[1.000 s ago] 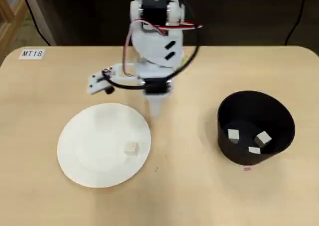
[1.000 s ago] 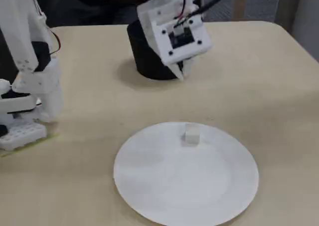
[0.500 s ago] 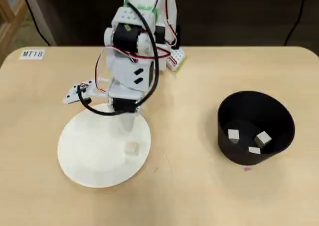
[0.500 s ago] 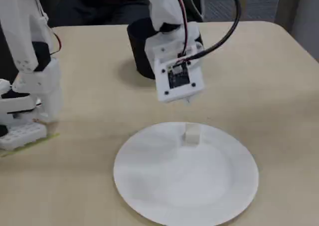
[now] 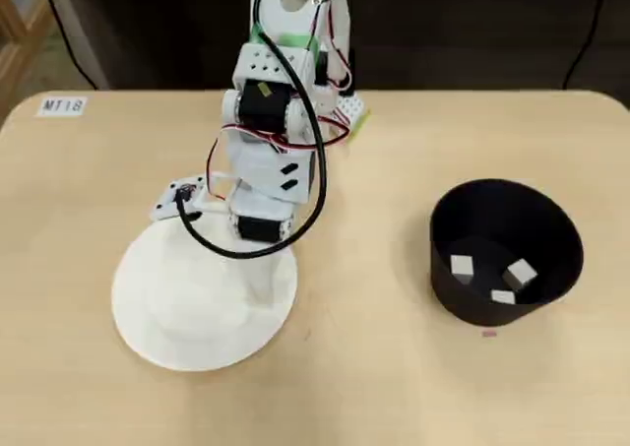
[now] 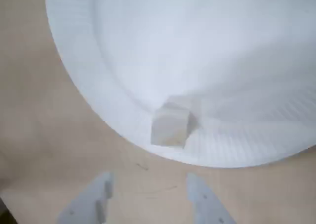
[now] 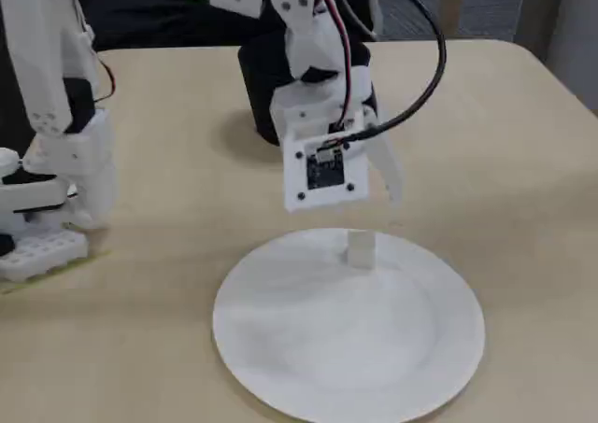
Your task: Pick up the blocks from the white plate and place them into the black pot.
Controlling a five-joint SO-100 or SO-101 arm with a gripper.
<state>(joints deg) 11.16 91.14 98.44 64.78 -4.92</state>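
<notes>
The gripper (image 6: 148, 204) is spread open and empty, its two tips over bare bench (image 6: 44, 150) just short of the white plate (image 6: 207, 51). The last block (image 6: 170, 125) sits straight ahead of it, just inside the plate's near rim. A good grasp probably means advancing until the cube lies between the fingers, then lowering without catching the raised rim. Off to one side, well apart, the black pot (image 5: 551, 231) holds three blocks (image 5: 461, 265). Nothing blocks the approach.
</notes>
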